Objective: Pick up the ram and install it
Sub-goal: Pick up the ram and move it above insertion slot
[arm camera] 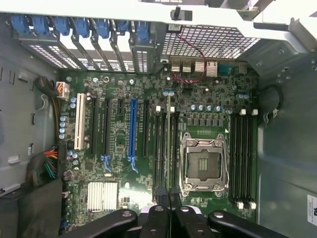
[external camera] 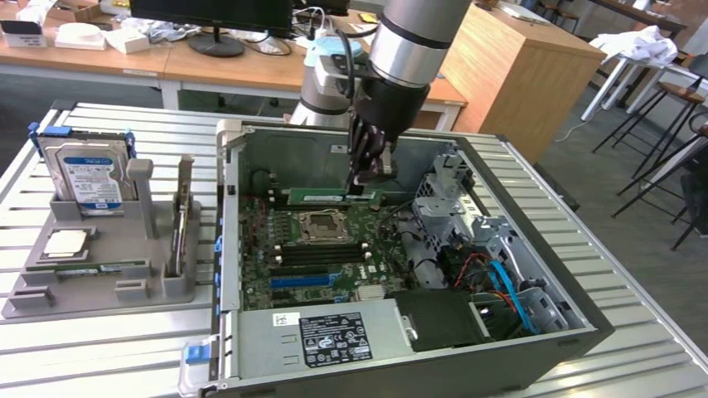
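The ram is a long green stick held edge-down inside the open computer case, with my gripper shut on its top edge. It hangs well above the motherboard, on the near side of the processor socket. In the wrist view the ram shows edge-on as a thin line running along the black memory slots beside the socket. My gripper clamps it from both sides. The stick does not touch a slot.
A grey holder at the exterior view's left carries a silver hard drive, a small square processor chip and a flat green board. Inside the case are a power supply, a drive cage, cables and more memory slots.
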{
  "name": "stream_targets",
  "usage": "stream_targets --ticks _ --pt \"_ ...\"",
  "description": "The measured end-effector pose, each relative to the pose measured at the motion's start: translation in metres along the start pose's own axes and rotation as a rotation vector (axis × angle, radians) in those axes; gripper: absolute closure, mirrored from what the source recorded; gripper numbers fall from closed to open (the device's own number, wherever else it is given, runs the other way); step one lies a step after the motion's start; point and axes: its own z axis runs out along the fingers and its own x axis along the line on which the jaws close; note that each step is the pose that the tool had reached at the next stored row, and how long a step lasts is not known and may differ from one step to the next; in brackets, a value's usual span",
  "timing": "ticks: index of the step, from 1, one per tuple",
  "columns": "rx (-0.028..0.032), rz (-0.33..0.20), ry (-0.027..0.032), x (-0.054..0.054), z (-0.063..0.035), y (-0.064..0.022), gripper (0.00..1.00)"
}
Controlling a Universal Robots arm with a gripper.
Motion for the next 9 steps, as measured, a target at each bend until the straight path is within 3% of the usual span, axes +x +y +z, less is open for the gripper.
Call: stream_targets --ticks 9 --pt "0.0015 0.000 -0.0001 0.0005 0.0100 -0.0006 0.89"
